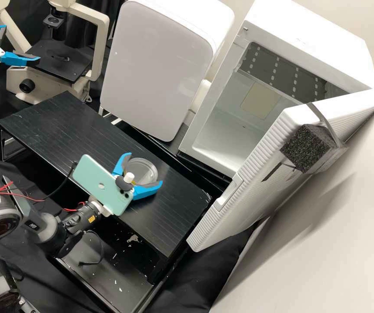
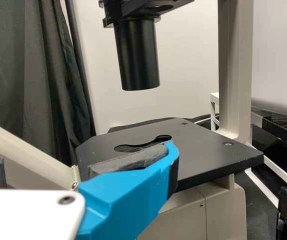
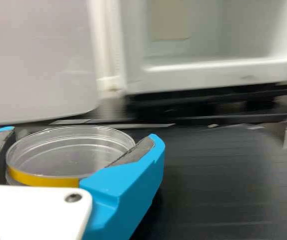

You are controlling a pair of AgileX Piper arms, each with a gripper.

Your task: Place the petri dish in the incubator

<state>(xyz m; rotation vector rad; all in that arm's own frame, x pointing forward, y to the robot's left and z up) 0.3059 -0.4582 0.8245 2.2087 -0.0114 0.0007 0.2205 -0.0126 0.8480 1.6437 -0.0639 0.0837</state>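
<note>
Gripping petri dish point(image 3: 71, 157) by its sides in jaws of right gripper point(image 1: 146, 168), over table point(image 1: 56, 124), likely to keep it level for open incubator point(image 1: 304, 32), far right. Holding jaws of left gripper point(image 1: 21, 44) open by microscope point(image 1: 101, 39), far left.

Petri dish point(image 3: 66, 154) is clear, banded yellow; right gripper point(image 1: 145, 169) is white with blue fingers. Phone point(image 1: 92, 174) is mint green; table point(image 1: 76, 128) is black with pale lines; incubator point(image 1: 308, 41) is white.

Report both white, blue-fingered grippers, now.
Left gripper: open, empty.
Right gripper: closed on the clear, round petri dish with a yellow band.
</note>
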